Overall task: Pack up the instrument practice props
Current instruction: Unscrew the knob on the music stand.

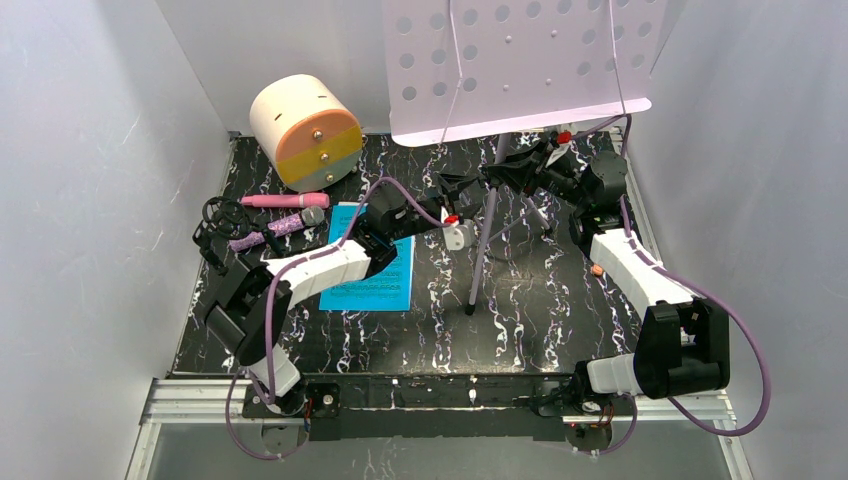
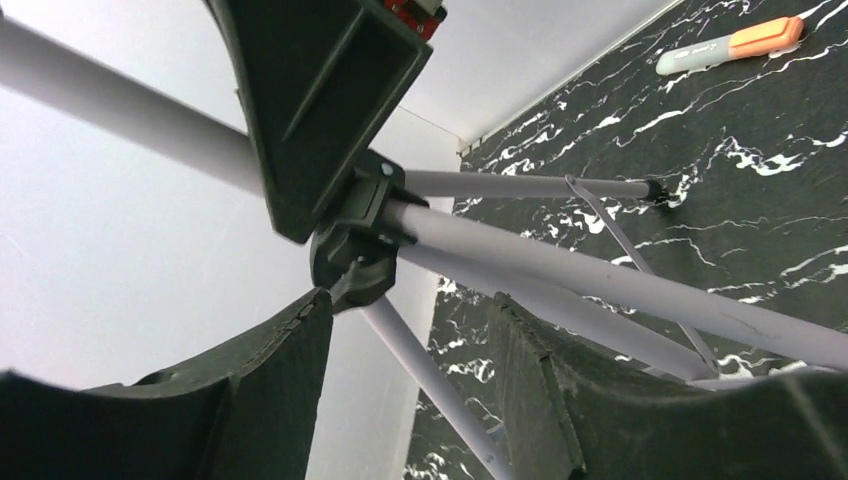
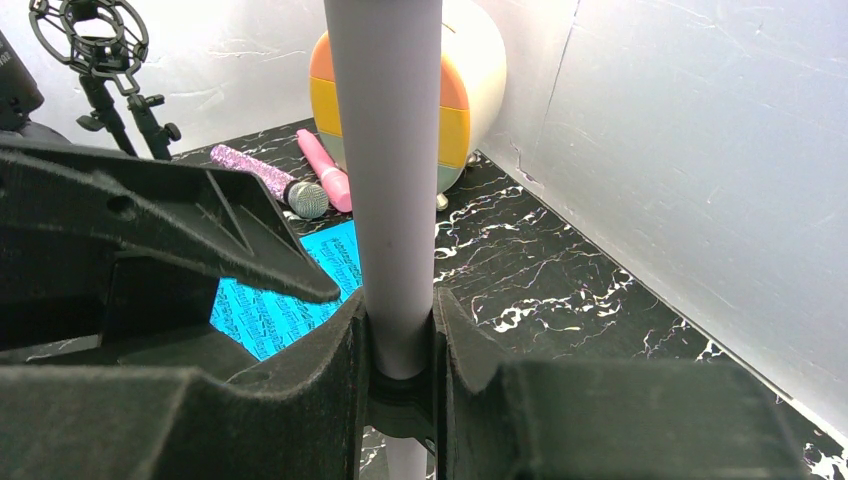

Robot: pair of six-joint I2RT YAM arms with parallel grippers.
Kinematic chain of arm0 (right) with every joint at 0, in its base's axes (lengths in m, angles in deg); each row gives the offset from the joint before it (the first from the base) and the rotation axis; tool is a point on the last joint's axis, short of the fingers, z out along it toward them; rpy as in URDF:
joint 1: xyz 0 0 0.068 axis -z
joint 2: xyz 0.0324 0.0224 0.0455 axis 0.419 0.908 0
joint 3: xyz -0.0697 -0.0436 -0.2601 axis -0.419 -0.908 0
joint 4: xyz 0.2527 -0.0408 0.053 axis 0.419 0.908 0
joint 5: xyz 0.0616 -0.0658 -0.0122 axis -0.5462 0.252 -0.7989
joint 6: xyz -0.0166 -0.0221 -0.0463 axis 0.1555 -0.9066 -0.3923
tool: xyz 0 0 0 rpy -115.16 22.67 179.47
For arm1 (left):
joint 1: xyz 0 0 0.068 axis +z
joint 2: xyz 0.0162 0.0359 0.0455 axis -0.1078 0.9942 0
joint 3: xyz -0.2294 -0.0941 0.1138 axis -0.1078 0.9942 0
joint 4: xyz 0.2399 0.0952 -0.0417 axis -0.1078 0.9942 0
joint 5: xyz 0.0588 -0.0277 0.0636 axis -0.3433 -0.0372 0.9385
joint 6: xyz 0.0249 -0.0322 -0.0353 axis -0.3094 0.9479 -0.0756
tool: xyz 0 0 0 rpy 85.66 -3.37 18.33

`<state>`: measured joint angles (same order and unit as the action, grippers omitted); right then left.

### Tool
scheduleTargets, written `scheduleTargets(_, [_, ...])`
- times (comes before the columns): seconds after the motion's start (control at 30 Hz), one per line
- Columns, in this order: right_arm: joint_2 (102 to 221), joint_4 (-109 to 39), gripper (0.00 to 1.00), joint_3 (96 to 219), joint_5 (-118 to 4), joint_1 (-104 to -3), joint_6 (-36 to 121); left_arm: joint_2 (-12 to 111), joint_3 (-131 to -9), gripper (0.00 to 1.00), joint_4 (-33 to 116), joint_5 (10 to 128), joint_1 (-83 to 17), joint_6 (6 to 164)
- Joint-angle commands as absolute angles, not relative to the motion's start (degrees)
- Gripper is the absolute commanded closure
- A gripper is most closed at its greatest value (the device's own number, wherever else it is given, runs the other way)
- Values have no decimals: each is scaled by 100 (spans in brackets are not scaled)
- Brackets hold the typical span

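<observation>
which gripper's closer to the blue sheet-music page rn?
Left. The left gripper is just right of the blue sheet-music page, open low on the music stand pole. The right gripper is farther back and right, clamped on that pole.

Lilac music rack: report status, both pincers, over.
Right pincer shut on pole of lilac perforated music rack. Left pincer open at its black leg hub. Rack upright, legs spread. Blue sheet-music page flat under left arm.

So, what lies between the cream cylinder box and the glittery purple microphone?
The pink toy microphone lies flat on the table between the cream cylinder box and the purple microphone. The top view shows it best; the right wrist view confirms it.
</observation>
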<state>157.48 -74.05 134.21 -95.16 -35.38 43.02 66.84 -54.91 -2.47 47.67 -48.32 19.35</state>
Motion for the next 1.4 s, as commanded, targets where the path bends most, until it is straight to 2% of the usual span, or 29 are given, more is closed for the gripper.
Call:
scheduleTargets(0.0, [15955, -6759, 99, 13463, -9366, -3409, 4351, 6813, -5892, 46, -407, 4748, -4921, 1363])
scheduleTargets(0.13, [15950, -6752, 99, 13463, -9365, -3410, 4351, 6993, -6089, 48, -407, 4771, -4929, 1384])
scheduleTargets(0.27, [15946, -6746, 99, 13463, -9354, -3413, 4342, 7081, -6169, 56, -407, 4931, -4934, 1466])
scheduleTargets(0.43, [15952, -6735, 99, 13463, -9361, -3415, 4334, 7127, -6107, 58, -407, 5166, -4934, 1491])
scheduleTargets(0.7, [15954, -6735, 99, 13463, -9344, -3415, 4334, 7103, -6093, 84, -267, 5172, -4929, 1886])
scheduleTargets(0.8, [15959, -6734, 99, 13463, -9343, -3409, 4325, 7027, -6079, 91, -91, 5283, -4928, 2353])
scheduleTargets(1.0, [15964, -6726, 99, 13468, -9347, -3409, 4330, 6925, -6285, 100, 226, 6021, -4926, 4711])
scheduleTargets(1.2, [15962, -6704, 99, 13471, -9326, -3414, 4334, 6957, -6791, 100, 1189, 6415, -4899, 7591])
scheduleTargets(1.37, [15954, -6696, 99, 13476, -9319, -3417, 4357, 7045, -6773, 100, 1303, 6525, -4592, 10452])
